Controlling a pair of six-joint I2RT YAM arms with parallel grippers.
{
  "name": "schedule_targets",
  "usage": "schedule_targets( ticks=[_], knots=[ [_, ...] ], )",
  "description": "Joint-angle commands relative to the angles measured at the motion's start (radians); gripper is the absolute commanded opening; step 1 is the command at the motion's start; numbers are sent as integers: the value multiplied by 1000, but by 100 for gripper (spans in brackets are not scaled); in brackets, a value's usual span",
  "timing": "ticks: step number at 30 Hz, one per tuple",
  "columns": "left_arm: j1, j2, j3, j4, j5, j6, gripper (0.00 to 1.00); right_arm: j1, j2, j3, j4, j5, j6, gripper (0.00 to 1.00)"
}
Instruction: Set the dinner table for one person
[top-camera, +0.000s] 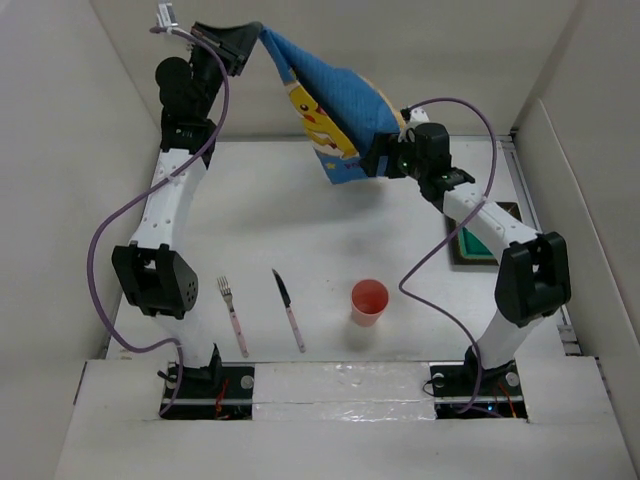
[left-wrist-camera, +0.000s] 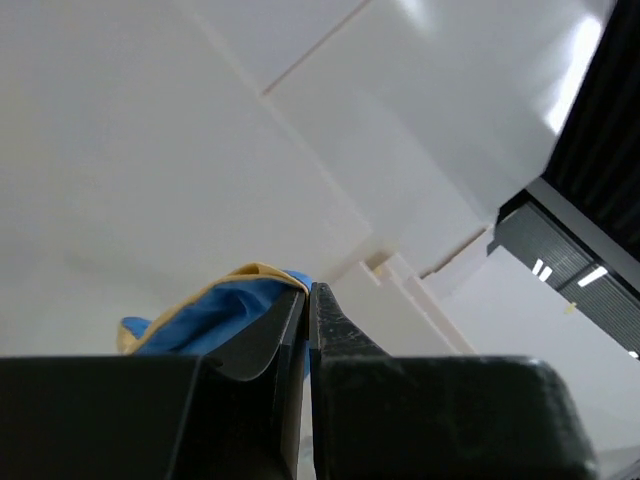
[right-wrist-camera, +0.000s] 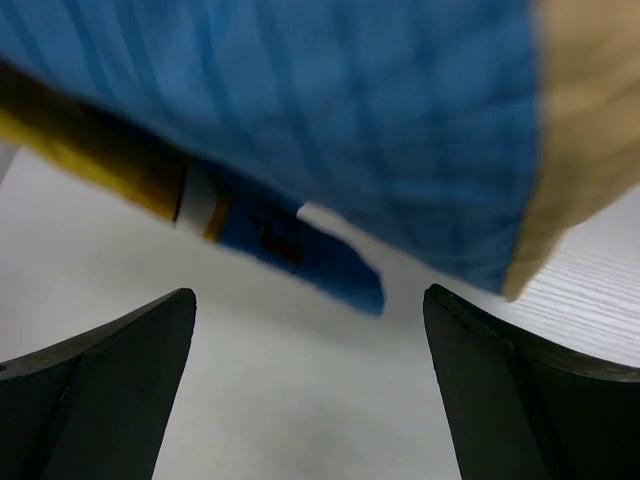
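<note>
My left gripper (top-camera: 250, 42) is raised high at the back left, shut on a corner of the blue cloth placemat (top-camera: 330, 105) with a yellow cartoon print. The cloth hangs slanting down to the right, above the white dinner table (top-camera: 300, 220). In the left wrist view the shut jaws (left-wrist-camera: 308, 292) pinch the blue, yellow-edged cloth (left-wrist-camera: 205, 312). My right gripper (top-camera: 368, 165) is open beside the cloth's lower end. In the right wrist view (right-wrist-camera: 308, 295) the placemat (right-wrist-camera: 330, 120) hangs just beyond the spread fingertips, not between them.
A fork (top-camera: 232, 315), a knife (top-camera: 290, 310) and a red cup (top-camera: 368, 301) lie near the front edge. A dark tray with a green inside (top-camera: 478, 243) sits at the right under my right arm. White panels wall the table.
</note>
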Motion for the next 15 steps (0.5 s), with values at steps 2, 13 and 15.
schedule_targets(
  ticks=[2, 13, 15],
  knots=[
    [16, -22, -200, 141, 29, -62, 0, -38, 47, 69, -4, 99, -6, 100],
    [167, 97, -468, 169, 29, -29, 0, -25, 186, 135, -34, -93, -28, 30],
    [178, 91, -459, 147, -2, 5, 0, 3, 142, 70, -20, -98, -52, 13]
  ],
)
